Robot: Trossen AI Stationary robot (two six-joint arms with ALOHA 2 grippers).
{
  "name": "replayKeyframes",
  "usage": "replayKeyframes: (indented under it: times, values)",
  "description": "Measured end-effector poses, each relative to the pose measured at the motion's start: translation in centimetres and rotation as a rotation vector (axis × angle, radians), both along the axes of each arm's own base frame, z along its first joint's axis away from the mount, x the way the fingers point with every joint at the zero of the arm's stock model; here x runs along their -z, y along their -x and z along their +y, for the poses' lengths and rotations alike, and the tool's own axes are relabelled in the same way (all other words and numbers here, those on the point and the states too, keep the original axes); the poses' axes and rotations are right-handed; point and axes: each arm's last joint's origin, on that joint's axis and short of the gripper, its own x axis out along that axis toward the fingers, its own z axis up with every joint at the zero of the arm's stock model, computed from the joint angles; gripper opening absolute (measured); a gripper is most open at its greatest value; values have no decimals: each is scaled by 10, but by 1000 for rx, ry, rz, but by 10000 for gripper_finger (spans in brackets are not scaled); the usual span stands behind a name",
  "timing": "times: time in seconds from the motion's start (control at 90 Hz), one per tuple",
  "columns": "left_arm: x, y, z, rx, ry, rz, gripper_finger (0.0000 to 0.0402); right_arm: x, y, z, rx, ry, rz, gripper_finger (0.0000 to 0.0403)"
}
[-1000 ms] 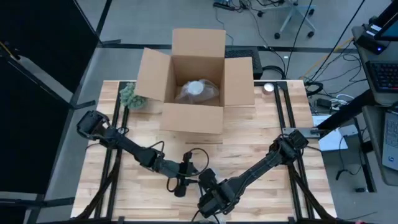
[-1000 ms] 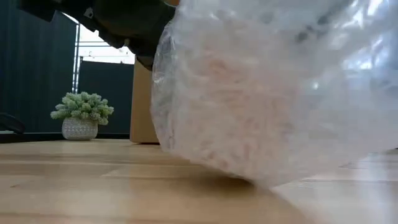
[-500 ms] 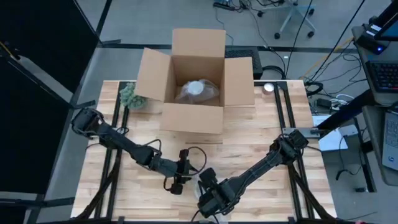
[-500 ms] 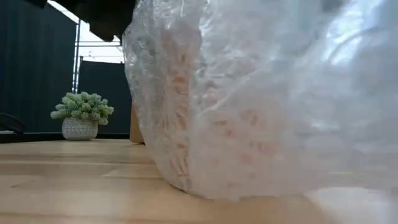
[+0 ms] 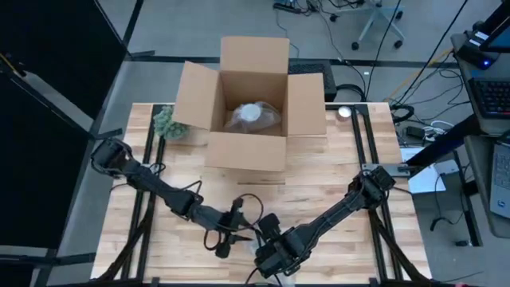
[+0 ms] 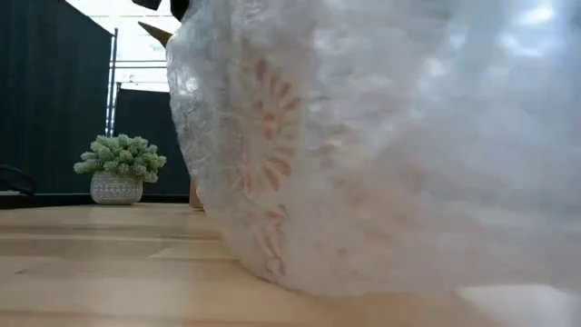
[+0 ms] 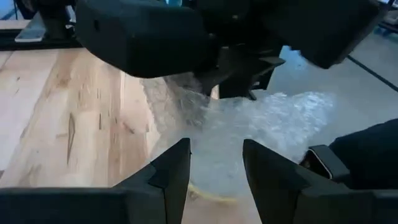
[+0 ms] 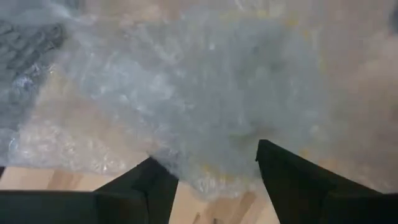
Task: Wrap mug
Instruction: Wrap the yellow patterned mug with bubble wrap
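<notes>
Mug (image 6: 272, 163) sits inside bubble wrap (image 6: 390, 154) at the table's (image 5: 327, 199) near edge, well in front of the cardboard box (image 5: 251, 104); an orange floral pattern shows through the film. Left gripper (image 7: 214, 158) points at the bundle, fingers spread and gripping nothing, likely ready to tuck a fold. Right gripper (image 8: 208, 171) hangs over the wrap, fingers apart, probably steadying it. Plant pot (image 6: 116, 186) stands beside the box. No readable writing anywhere.
</notes>
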Motion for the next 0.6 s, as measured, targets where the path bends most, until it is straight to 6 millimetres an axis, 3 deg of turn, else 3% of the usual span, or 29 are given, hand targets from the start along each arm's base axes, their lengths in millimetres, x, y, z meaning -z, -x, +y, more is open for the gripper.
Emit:
replayKeyframes:
  times: [0.2, 0.6]
  values:
    - [27, -10, -9, -13, 37, 28, 138, -5, 2, -1, 31, -17, -8, 199]
    - [28, -13, -10, -11, 36, 30, 138, -41, 22, 1, 84, -83, -63, 199]
